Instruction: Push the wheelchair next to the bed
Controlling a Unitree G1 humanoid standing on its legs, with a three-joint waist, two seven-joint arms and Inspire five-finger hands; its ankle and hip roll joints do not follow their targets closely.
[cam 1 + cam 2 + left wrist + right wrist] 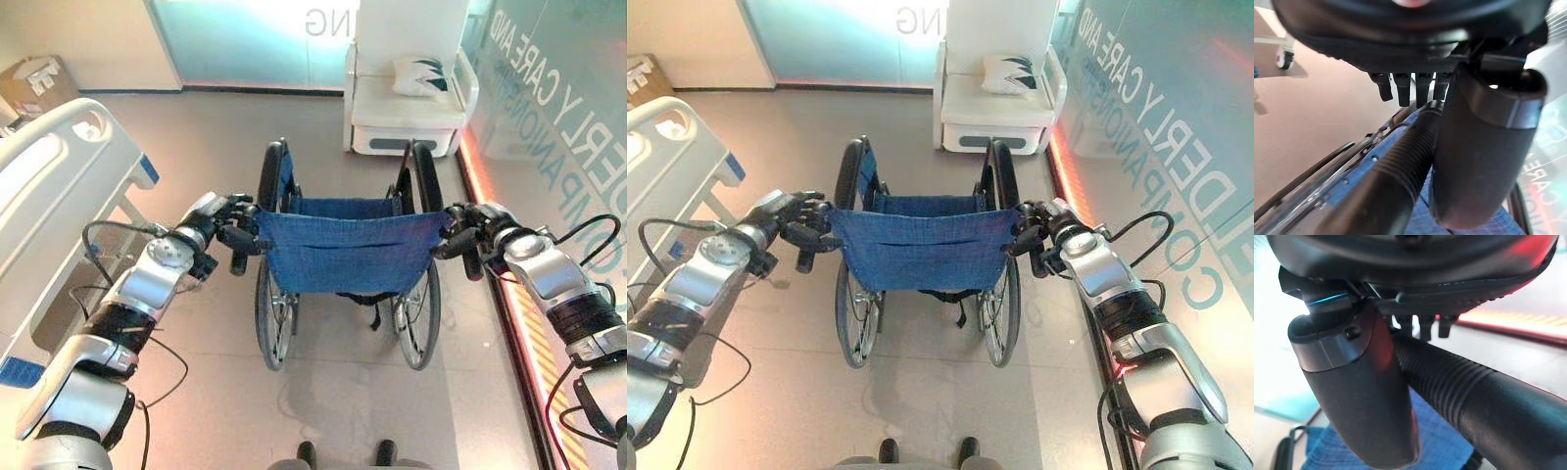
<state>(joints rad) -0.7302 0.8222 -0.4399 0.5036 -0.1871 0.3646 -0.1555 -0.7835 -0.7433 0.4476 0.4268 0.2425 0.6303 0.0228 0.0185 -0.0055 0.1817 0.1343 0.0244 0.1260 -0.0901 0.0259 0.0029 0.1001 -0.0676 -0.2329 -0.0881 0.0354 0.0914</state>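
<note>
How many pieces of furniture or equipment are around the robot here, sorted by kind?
Blue-seated wheelchair: 1
White hospital bed: 1
White armchair with a cushion: 1
Brown cardboard box: 1
Total: 4

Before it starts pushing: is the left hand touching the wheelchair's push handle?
Touching. The left wrist view shows the left hand open over the ribbed push handle.

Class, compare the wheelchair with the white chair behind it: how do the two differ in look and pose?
The wheelchair has a blue fabric back and large spoked wheels; the white chair is solid and boxy, with no wheels visible. The wheelchair's seat appears empty, while the white chair carries a patterned cushion. The wheelchair shows its back to the camera; the white chair faces it. Both stand upright on the floor.
</note>
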